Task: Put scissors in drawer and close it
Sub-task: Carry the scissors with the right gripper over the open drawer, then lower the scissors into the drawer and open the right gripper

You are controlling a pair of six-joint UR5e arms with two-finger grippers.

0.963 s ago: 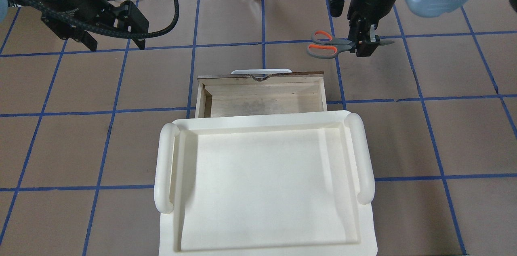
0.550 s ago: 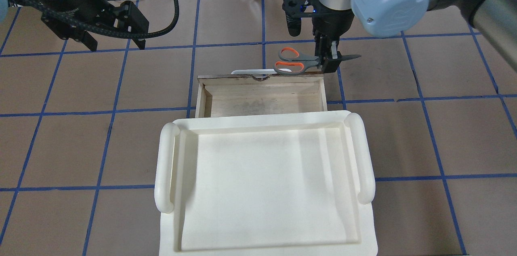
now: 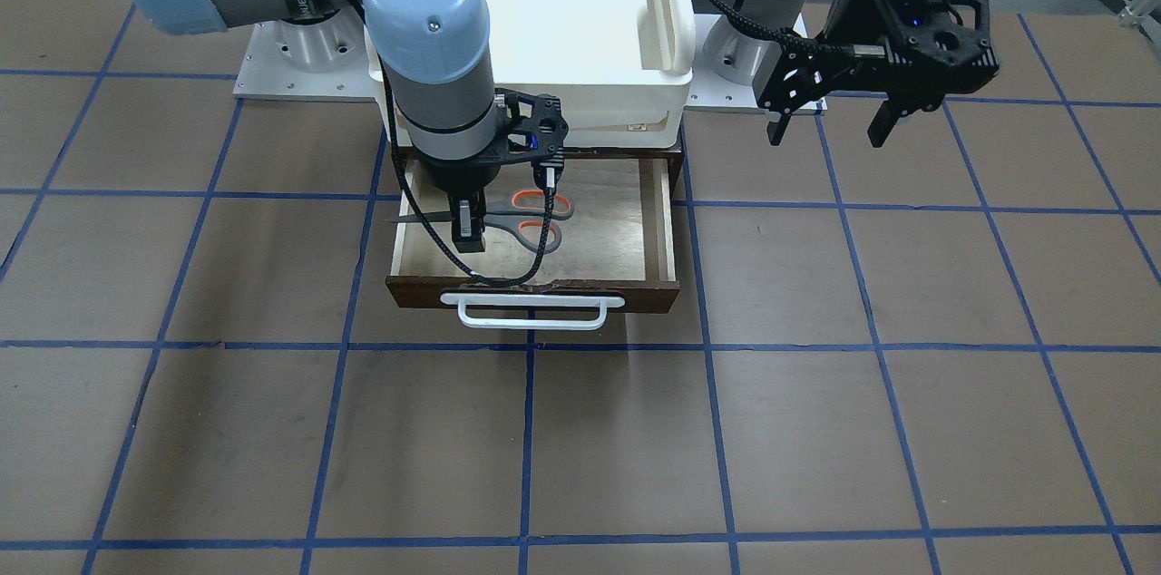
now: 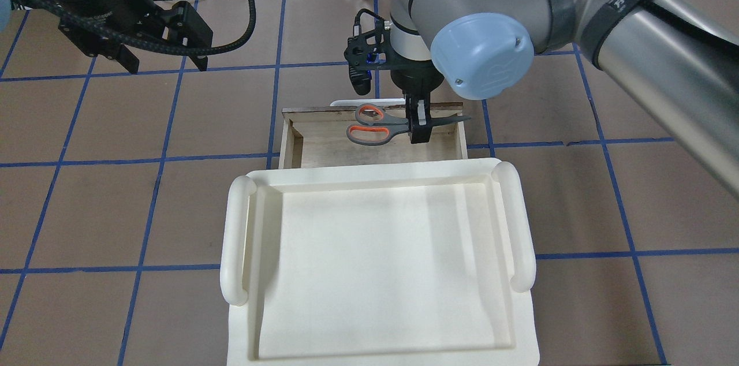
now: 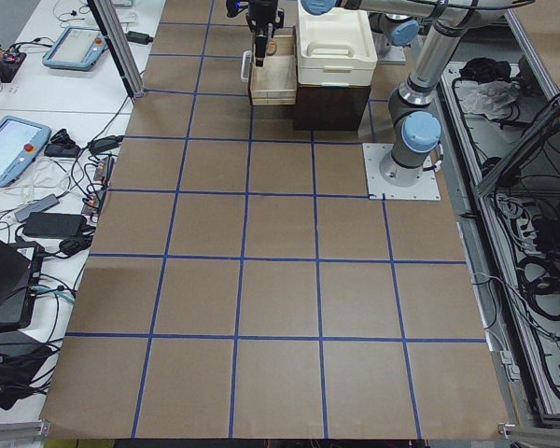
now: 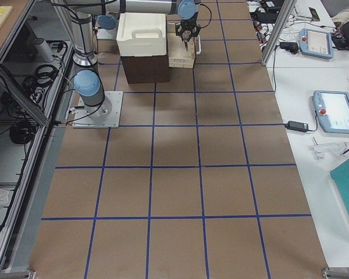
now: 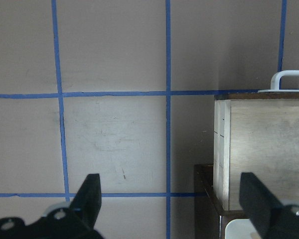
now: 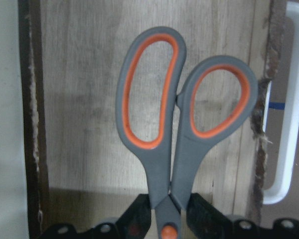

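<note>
Currently, right gripper [image 4: 418, 129]: clamped on the scissors just behind the pivot, pointing straight down over the open drawer.
Scissors [image 4: 395, 125]: held level in the right gripper above the drawer's pale floor. The blades are together and point toward the robot's right, and the orange-lined loops point toward its left. I cannot tell whether they touch the wood.
Drawer [image 3: 669, 221]: pulled out from the dark cabinet [image 5: 331, 105], with only the scissors and the gripper over its interior.
Drawer handle [image 3: 533, 314]: a white bar on the dark front, on the side away from the robot.
Left gripper [image 3: 826, 132]: spread wide and holding nothing, hanging over bare tabletop [image 4: 86, 210] on the robot's left, well apart from the drawer.
White tray [image 4: 236, 239]: sits on top of the cabinet, over the drawer's rear part.
</note>
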